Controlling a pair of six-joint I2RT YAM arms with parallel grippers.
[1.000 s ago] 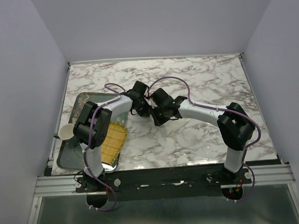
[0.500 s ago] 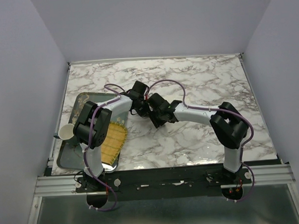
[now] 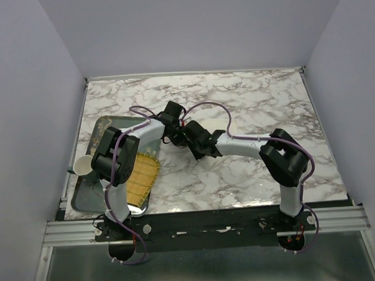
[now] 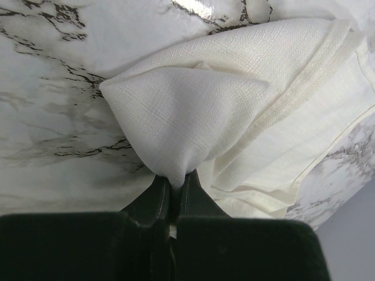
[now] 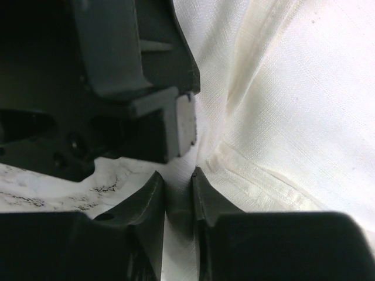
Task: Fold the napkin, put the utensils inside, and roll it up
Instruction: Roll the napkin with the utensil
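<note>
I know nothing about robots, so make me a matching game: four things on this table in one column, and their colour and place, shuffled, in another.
Things:
1. napkin
2. woven mat
3. cup
4. tray

Descriptions:
A. yellow, lying on the tray
B. grey metal, on the left side of the table
C. cream-white, pinched in the left end effector
D. pale, at the tray's left edge

Pairs: 1-C, 2-A, 3-D, 4-B
</note>
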